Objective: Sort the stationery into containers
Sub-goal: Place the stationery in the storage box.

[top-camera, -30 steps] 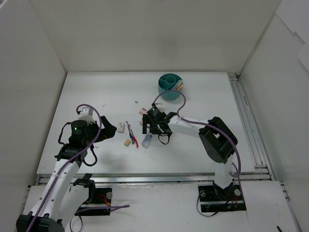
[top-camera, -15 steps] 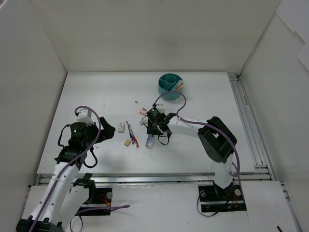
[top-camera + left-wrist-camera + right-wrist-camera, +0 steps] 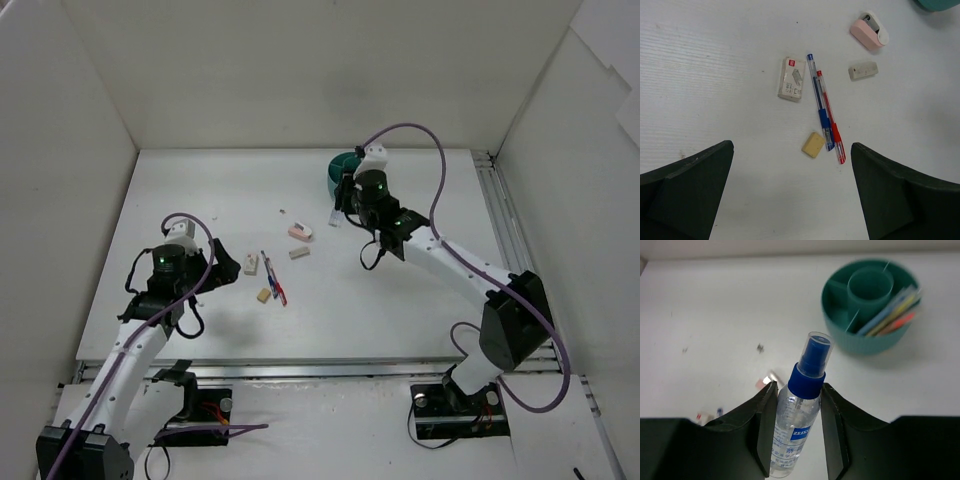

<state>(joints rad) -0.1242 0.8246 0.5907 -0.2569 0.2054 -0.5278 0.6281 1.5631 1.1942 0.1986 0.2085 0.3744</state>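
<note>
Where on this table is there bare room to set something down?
Bare: the near stretch of table between the two pens and the right arm; also the far-left corner behind the left gripper. Crowded: the middle, where pens, three erasers and a pink item lie close, and by the teal cup, where the right gripper holds a bottle.

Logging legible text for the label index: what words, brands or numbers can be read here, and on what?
"ZEISS", on a blue patch on the clear spray bottle held in the right tool.
Blue print below it on that bottle: too small to read.
Red mark and grey print on the white eraser: too blurred to read.
Nothing else is legible.
</note>
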